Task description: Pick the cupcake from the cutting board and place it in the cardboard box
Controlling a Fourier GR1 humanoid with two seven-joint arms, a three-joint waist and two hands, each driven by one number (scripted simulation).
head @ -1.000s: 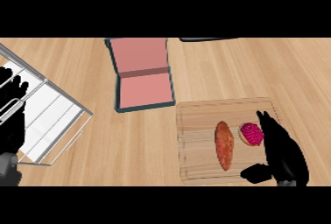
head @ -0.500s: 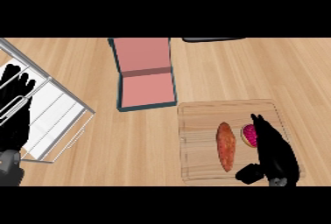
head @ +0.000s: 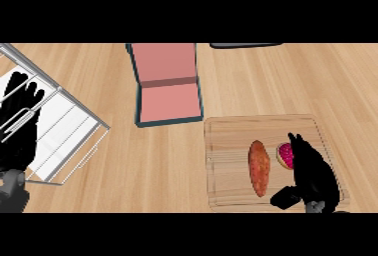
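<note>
Head view: right hand open, fingers straight beside cupcake on cutting board; curl round cupcake only, clear of sweet potato; left hand open, resting at left.

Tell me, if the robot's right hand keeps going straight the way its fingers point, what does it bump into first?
Probably the cupcake: the right hand points up the cutting board with it just beside the fingers. Height is unclear.
</note>
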